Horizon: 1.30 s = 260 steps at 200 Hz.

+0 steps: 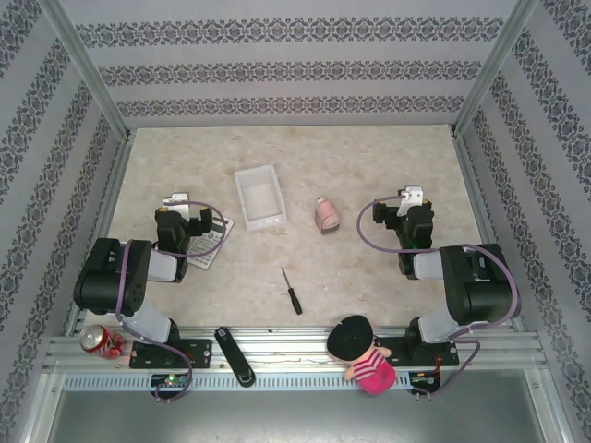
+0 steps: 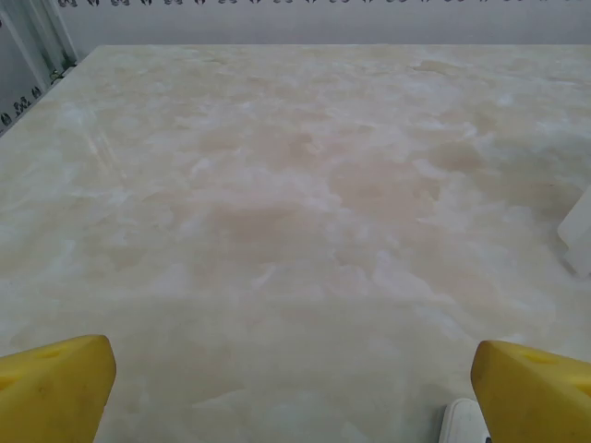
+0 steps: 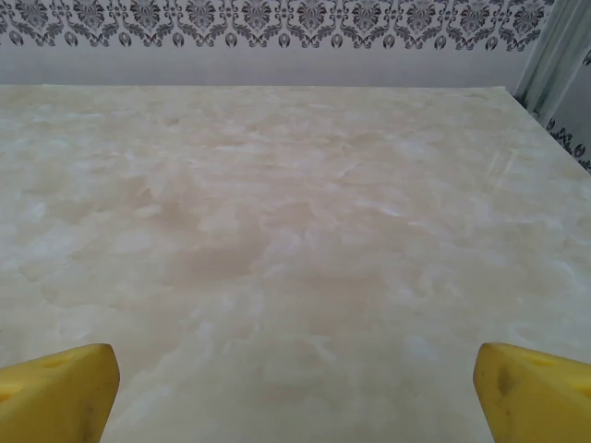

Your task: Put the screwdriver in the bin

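Observation:
The screwdriver point(image 1: 292, 291), slim with a black handle, lies on the marble table between the two arms, near the front. The bin point(image 1: 259, 196), a white translucent tray, stands empty further back, left of centre; a pale edge of the bin point(image 2: 578, 235) shows at the right border of the left wrist view. My left gripper point(image 1: 179, 205) hovers left of the bin, open, its yellow fingertips point(image 2: 55, 388) wide apart over bare table. My right gripper point(image 1: 410, 198) is at the right, also open, with yellow fingertips point(image 3: 536, 392) holding nothing.
A grey calculator point(image 1: 208, 244) lies beside the left arm, its white corner point(image 2: 466, 423) low in the left wrist view. A pink object point(image 1: 327, 215) sits right of the bin. On the front rail are a red can point(image 1: 96, 341), a black bar point(image 1: 235, 355) and a doll point(image 1: 365, 351).

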Tool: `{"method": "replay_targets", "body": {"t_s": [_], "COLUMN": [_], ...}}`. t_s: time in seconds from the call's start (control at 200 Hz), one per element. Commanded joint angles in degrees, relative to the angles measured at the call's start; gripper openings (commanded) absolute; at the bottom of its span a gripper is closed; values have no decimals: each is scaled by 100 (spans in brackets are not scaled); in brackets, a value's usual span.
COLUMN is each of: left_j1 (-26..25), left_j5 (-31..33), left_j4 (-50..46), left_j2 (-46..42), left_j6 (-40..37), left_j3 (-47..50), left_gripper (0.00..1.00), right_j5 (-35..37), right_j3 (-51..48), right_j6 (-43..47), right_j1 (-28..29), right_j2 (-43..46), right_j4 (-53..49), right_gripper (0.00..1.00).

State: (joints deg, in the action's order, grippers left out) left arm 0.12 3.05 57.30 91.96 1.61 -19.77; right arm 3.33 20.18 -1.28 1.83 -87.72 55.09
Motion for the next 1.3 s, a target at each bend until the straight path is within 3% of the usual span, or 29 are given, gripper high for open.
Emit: {"method": "replay_targets", "body": {"t_s": [0.0,0.734,0.869,1.019,1.119,1.294], "left_j1": [58,58,58,58,66,67], "left_j5": [-50,-57,-784,-771,-795,-771], "left_j4": [-65,-68,-366,-291,-378,-286], "left_j2": [-91,-88,-95,-91,-84,-100], "left_j6": [45,42,-226,-211,-209,-213], "left_j3": [-106,-106,-262,-230,-272,-213], "left_gripper": [99,99,99,99,99,99], "right_j5": [-124,-124,-110,-87,550,963], "right_j3": [91,82,91,111,30,4], "right_j6": [-13,-16,-28,-87,-294,-166], "right_j1": [-42,-42,-46,-86,-81,92], "right_j2": [-43,-48,-43,-44,104,347], "right_j4": [109,116,103,69,94,1], "right_gripper": [98,98,98,98,98,98]}}
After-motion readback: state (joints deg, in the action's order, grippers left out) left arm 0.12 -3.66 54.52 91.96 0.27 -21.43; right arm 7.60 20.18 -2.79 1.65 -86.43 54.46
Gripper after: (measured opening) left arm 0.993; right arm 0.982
